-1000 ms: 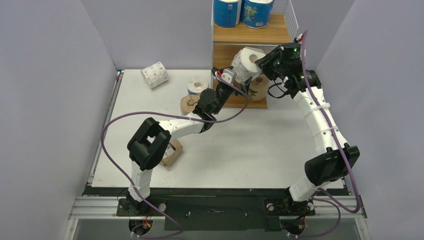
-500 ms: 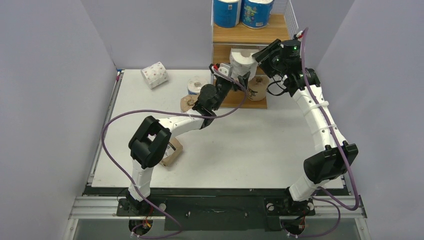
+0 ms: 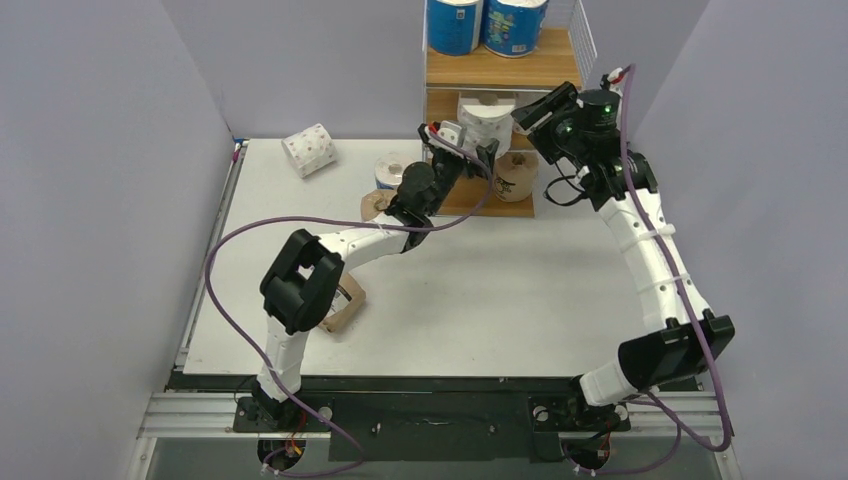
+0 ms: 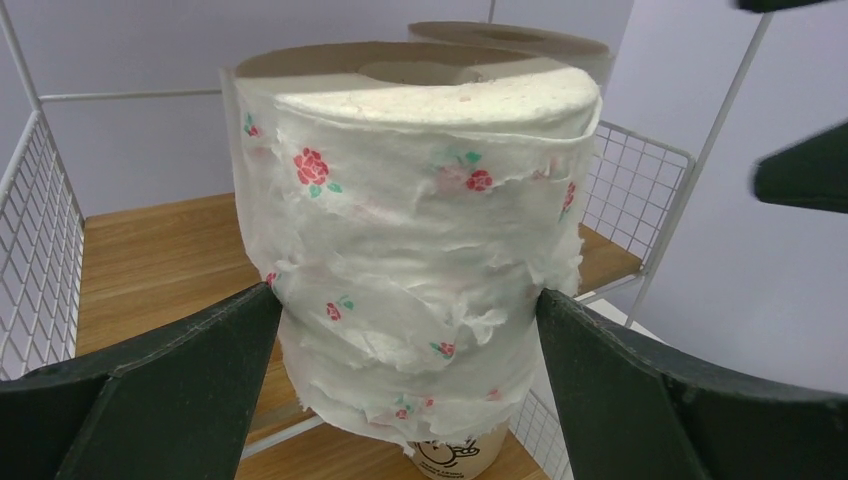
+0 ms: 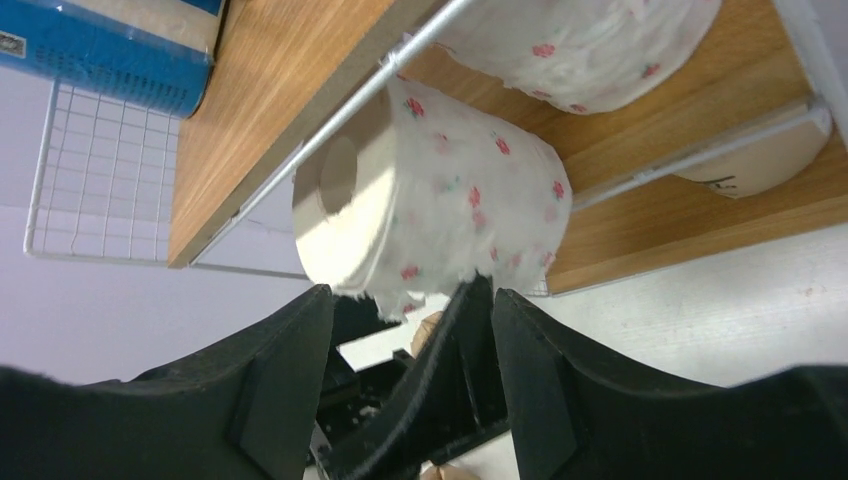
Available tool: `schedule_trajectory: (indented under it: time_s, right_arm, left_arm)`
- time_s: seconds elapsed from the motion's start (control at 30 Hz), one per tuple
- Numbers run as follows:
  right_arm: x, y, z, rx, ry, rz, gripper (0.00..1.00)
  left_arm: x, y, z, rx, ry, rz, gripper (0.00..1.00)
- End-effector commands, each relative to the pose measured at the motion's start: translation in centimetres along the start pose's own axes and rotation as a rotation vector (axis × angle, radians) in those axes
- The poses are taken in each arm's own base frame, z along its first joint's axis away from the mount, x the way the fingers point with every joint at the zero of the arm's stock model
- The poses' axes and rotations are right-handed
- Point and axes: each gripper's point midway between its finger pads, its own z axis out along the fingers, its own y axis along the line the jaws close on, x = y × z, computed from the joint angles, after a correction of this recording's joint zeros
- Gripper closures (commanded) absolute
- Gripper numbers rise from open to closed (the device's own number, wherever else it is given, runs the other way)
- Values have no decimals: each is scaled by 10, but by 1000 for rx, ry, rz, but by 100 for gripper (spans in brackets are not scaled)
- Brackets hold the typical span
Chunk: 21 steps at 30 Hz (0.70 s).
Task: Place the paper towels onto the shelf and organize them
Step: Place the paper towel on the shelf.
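**Top external.** The shelf (image 3: 500,68) stands at the far edge of a white table (image 3: 500,290), which is closed in by plain grey-lilac walls (image 3: 100,200) on three sides. A metal rail (image 3: 440,412) runs along the near edge. Two blue rolls (image 3: 455,25) stand on the upper board; their print is too small to read. A kraft roll (image 3: 517,176) stands on the lowest board. The left gripper (image 3: 480,138) reaches into the middle tier around a rose-printed roll (image 3: 483,128). The right gripper (image 3: 525,115) hangs just beside that roll. On the table lie a dotted roll (image 3: 308,150) on its side, a blue-wrapped roll (image 3: 394,170) on end, and two kraft rolls (image 3: 343,305), both partly hidden by the left arm.

**Left wrist.** The left gripper (image 4: 405,300) is spread very wide, with one finger against each flank of the rose-printed roll (image 4: 420,250), which it holds upright. The roll is at the front of the middle tier; whether it rests on the wooden board (image 4: 160,260) cannot be told. A second roll (image 4: 510,35) shows behind it. Below it, the kraft roll (image 4: 455,455) carries a small dark logo that cannot be read.

**Right wrist.** The right gripper (image 5: 405,300) has its fingers parted and holds nothing. The rose-printed roll (image 5: 450,190) lies beyond the tips, its core turned to the left. Another rose-printed roll (image 5: 590,50) sits on the board behind. The blue pack (image 5: 100,50) bears a small white label and the kraft roll (image 5: 760,165) a dark mark; neither can be read.
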Motion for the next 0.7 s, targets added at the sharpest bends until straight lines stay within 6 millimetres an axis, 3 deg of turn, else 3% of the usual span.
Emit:
schedule_trajectory:
  time_s: [0.0,0.27,0.43,0.67]
  right_arm:
    - [-17,9,-40,-67,-72,-4,44]
    - [-1,-27,-72,-66,-105,6,48]
    - [7,-47,-80,-37,-123,-9,49]
    - [19,-68,-88,-1,-120,-42,50]
  left_arm:
    - [-27,4,17,-12,-61,1,0]
    - [-21,8,30,-25,-49,55,7]
    - [-22,10,39,-32,-49,111,7]
    - [-6,17,48,-54,-21,124,7]
